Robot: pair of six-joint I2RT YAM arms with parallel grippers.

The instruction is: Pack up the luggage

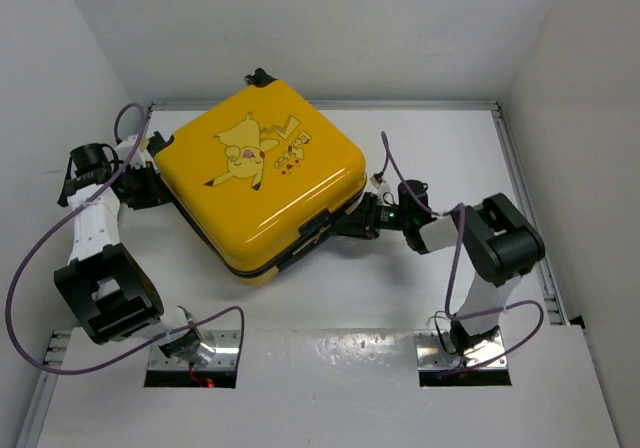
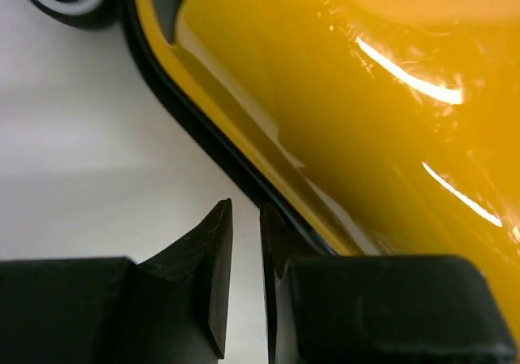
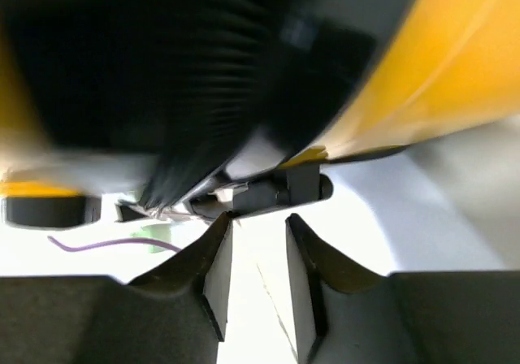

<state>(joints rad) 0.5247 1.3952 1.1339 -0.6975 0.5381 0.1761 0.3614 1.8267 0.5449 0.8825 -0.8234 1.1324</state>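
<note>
Okay, closed yellow luggage flat on table, rear centre-left, corner toward arms; left pincer by its left zipper edge, jaws slightly apart, empty; right pincer at near-right edge, jaws apart, gripping nothing

Glossy, smooth yellow plastic luggage on matt white table

I look out on a white table, glossy along its near strip. Plain white walls close it in behind and on both sides. A metal rail runs down the right edge and a back rail along the far edge. Two shiny metal plates, left plate and right plate, lie well apart at the near edge.
</note>
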